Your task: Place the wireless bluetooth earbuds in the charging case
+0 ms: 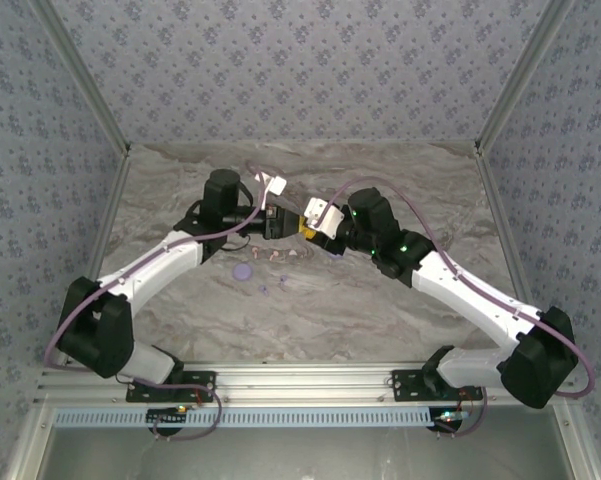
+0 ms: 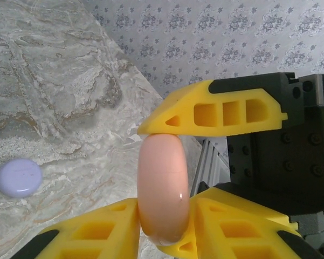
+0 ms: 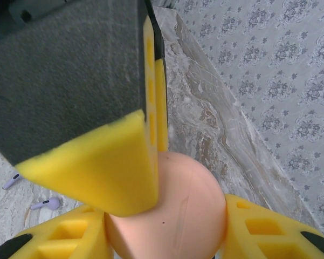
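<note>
A pink round charging case [image 2: 162,178] hangs in the air over the table, closed, held from two sides. My left gripper [image 2: 164,216] is shut on its flat faces, and I see the case edge-on. My right gripper [image 3: 164,226] is shut on the same case [image 3: 188,205] across its width. One yellow finger of the right gripper [image 2: 215,108] lies over the case's top. From above, the left gripper [image 1: 290,224] and the right gripper [image 1: 313,228] meet tip to tip. Lilac earbuds [image 3: 46,204] and pink earbuds [image 1: 280,253] lie loose on the marble table below.
A closed lilac case [image 2: 19,178] rests on the table [image 1: 380,300], left of the held case and near the loose buds [image 1: 265,290]. Patterned walls stand at the back and sides. An aluminium rail [image 1: 300,385] runs along the near edge.
</note>
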Robot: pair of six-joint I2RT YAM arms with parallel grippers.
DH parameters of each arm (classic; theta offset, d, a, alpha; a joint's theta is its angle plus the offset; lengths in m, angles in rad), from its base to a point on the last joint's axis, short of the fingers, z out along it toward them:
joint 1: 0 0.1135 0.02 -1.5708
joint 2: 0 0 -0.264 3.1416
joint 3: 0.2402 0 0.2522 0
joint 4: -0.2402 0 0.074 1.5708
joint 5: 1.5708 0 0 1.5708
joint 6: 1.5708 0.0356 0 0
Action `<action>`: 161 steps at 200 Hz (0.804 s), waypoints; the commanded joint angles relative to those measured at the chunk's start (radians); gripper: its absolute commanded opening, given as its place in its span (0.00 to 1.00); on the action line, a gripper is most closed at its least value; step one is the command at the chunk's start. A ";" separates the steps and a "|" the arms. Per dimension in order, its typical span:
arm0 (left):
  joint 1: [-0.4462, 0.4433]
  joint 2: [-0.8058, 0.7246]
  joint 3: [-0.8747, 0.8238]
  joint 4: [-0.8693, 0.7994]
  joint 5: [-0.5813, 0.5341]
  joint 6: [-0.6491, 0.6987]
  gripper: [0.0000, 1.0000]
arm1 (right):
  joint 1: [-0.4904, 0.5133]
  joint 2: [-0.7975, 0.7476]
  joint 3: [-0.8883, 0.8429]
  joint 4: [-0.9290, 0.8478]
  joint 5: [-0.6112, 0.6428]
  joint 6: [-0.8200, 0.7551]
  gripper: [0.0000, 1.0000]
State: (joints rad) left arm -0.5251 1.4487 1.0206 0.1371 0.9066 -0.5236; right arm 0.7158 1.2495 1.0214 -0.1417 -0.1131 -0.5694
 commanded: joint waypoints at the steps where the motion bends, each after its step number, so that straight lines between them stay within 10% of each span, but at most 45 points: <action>1: -0.021 0.013 0.037 0.053 0.062 -0.004 0.29 | 0.007 -0.018 0.017 0.017 -0.019 0.004 0.43; 51: -0.023 0.016 0.039 0.053 0.069 -0.003 0.18 | -0.006 -0.024 0.020 0.010 -0.031 0.020 0.45; 108: -0.023 -0.030 0.020 0.075 -0.033 0.045 0.08 | -0.091 -0.099 0.021 -0.023 -0.151 0.139 0.84; 161: -0.029 -0.145 -0.139 0.431 -0.199 0.087 0.00 | -0.305 -0.228 -0.062 0.152 -0.488 0.494 1.00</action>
State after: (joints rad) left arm -0.5446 1.3762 0.9504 0.3031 0.7956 -0.4767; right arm 0.4770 1.0626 0.9901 -0.1017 -0.3962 -0.2974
